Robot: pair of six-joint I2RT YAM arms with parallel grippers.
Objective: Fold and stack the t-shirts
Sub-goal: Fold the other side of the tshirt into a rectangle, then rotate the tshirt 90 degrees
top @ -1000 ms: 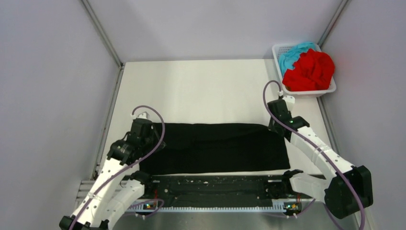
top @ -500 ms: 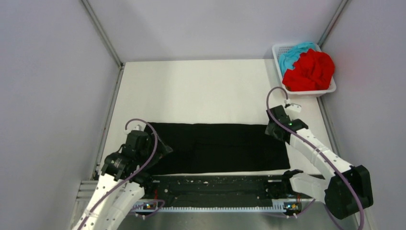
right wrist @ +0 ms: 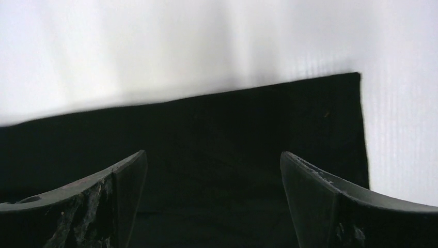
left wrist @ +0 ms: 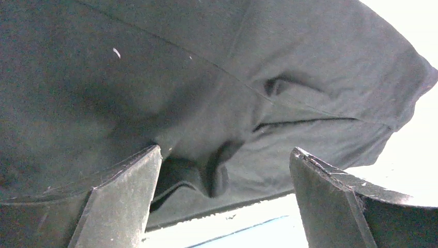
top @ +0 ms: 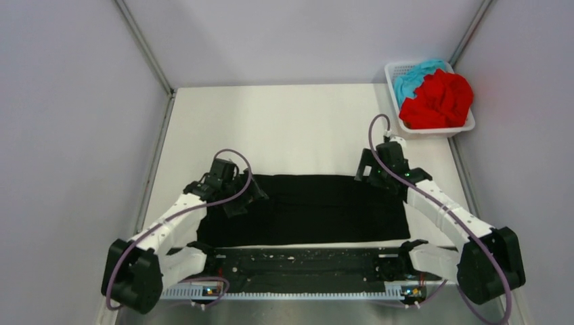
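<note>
The black t-shirt was seen from above, laid flat on the near table. At the left wrist, the left gripper was spread over rumpled cloth. At the right wrist, the right gripper was spread over the far edge. All layers needed to be pinched together.

The left pincer has been swung inward over the black shirt; the right pincer has been shifted inward along its far edge.
</note>
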